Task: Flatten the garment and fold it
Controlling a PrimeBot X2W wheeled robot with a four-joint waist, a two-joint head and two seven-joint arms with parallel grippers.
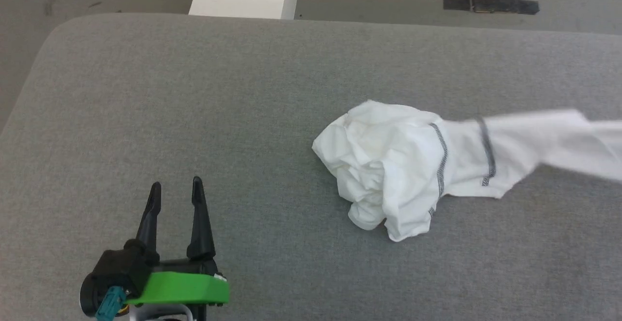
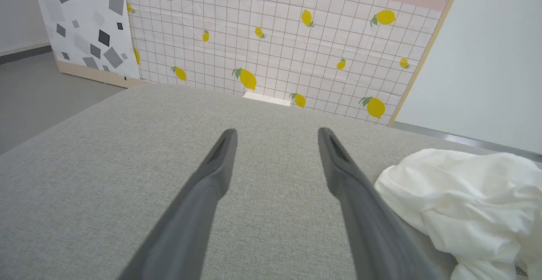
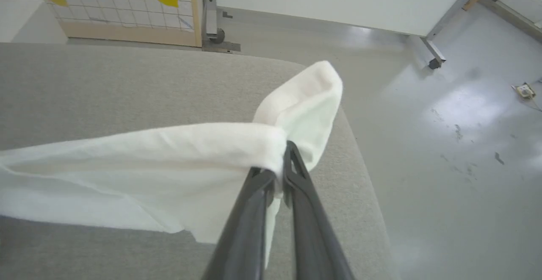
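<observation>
Fingers (image 3: 250, 225) of right gripper (image 3: 277, 165) tight on garment (image 1: 388, 165) — left gripper (image 1: 176, 183) agape.

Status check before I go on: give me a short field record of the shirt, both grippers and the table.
garment: white T-shirt, crumpled in a heap, one end stretched toward the right
surface: grey padded table
left gripper: open, holding nothing, apart from the T-shirt, which lies to its right
right gripper: shut on a fold of the T-shirt, held above the table
task stage: not yet flat, no fold made
</observation>
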